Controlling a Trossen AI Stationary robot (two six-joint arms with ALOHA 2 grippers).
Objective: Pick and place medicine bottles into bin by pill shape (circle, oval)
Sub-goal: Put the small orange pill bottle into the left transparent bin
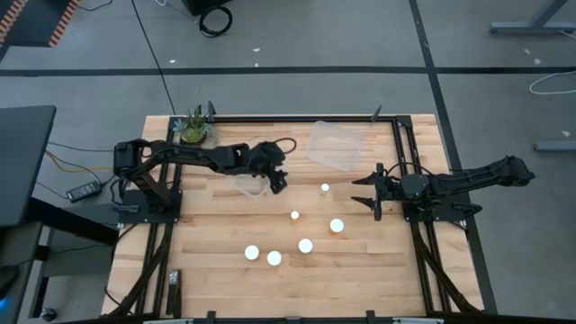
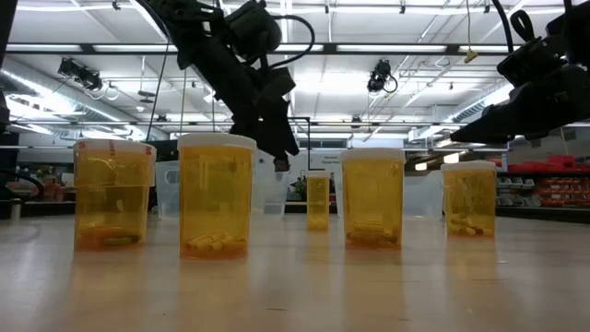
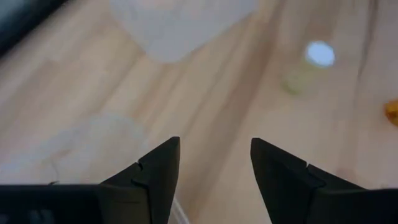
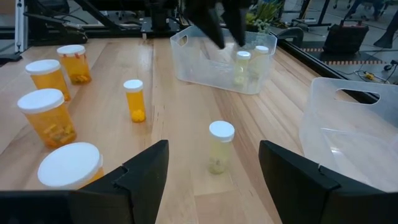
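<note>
Currently: both arms empty, bottles loose on table

Left gripper (image 1: 279,181) reaches across from the left, fingers spread wide, holding nothing, just beside the clear bin (image 1: 249,185) with two bottles inside (image 4: 250,59). Right gripper (image 1: 375,192) waits at the right edge, fingers wide, empty. Six medicine bottles (image 1: 305,246) stand on the wood table (image 1: 216,234), mid to near side. Second bin (image 1: 336,144) sits farther back. Labels unreadable.

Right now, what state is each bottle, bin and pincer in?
Left pincer: open, empty, beside the near bin.
Right pincer: open, empty, waiting at the table's right.
Near bin: upright, two bottles inside.
Far bin: upright, no bottles seen inside.
Loose medicine bottles: six, upright, capped, on the table.
Pale bottle: upright, capped, nearest the right pincer.
</note>
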